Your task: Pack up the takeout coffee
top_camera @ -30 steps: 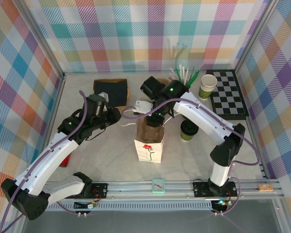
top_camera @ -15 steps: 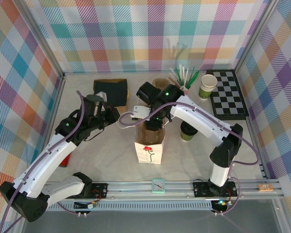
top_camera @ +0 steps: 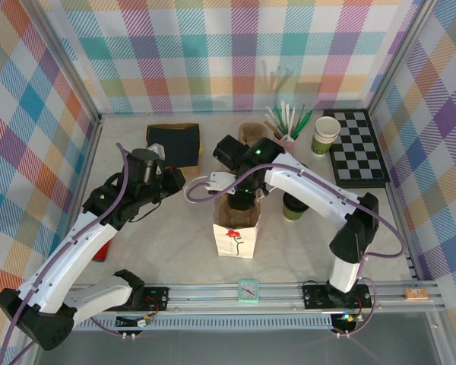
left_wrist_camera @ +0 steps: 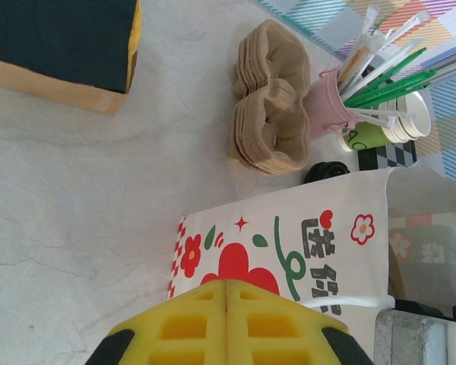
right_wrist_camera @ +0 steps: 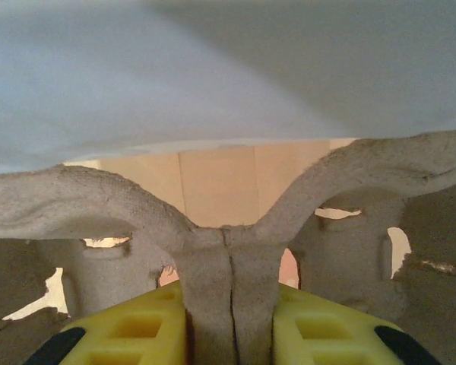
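The takeout coffee (top_camera: 294, 204), a green-and-cream cup with a black lid (left_wrist_camera: 328, 171), stands on the table just right of the white flower-printed bag (top_camera: 235, 237). My right gripper (top_camera: 243, 199) reaches down into the bag's mouth. In the right wrist view that gripper (right_wrist_camera: 228, 308) is shut on the middle rib of a grey pulp cup carrier (right_wrist_camera: 228, 251), with the brown bag floor below. My left gripper (top_camera: 180, 181) is left of the bag, its yellow fingers (left_wrist_camera: 226, 287) shut. The bag's white handle (left_wrist_camera: 342, 302) runs in under them.
A stack of pulp carriers (top_camera: 251, 133), a pink cup of straws (top_camera: 289, 129) and a lidless green-and-cream cup (top_camera: 325, 137) stand at the back. A chessboard (top_camera: 357, 148) lies far right and a dark box (top_camera: 175, 144) back left. A red object (top_camera: 100, 251) sits by the left arm.
My right gripper has moved left and down, taking the carrier deeper into the bag. My left gripper has stayed almost still.
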Robot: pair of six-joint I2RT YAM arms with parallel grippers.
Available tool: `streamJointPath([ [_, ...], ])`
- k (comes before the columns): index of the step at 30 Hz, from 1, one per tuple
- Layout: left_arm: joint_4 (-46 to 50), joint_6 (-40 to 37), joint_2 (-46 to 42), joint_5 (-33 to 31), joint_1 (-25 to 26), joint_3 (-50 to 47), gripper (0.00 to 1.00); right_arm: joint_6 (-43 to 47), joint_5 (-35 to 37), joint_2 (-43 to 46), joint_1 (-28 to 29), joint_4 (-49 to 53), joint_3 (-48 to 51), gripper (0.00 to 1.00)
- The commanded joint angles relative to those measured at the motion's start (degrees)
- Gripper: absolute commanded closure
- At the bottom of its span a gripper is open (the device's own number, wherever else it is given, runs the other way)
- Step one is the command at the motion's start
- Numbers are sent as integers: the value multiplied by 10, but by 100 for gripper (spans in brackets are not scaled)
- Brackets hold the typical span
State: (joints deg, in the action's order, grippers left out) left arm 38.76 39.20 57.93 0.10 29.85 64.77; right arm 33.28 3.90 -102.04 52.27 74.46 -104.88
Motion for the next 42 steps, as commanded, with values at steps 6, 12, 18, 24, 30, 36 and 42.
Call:
streamJointPath([
  [6,-6,-20,6,35,-7,12,49,-13,-11,28,6,-7,14,72],
  [12,-28,-15,16,67,-7,-7,52,-12,-9,37,7,-13,22,72],
  [18,-33,-14,30,75,-7,-15,59,-11,-8,42,7,-16,25,72],
  [24,-26,-23,26,83,-7,-20,66,-10,-7,48,7,-24,37,72],
  [30,-27,-22,15,82,-8,-23,71,-10,-8,53,7,-26,42,73],
  [36,6,-31,-10,53,-8,6,48,-11,-6,59,7,-28,47,72],
  [42,13,-45,-16,91,-14,6,46,-10,-5,60,7,-28,49,73],
])
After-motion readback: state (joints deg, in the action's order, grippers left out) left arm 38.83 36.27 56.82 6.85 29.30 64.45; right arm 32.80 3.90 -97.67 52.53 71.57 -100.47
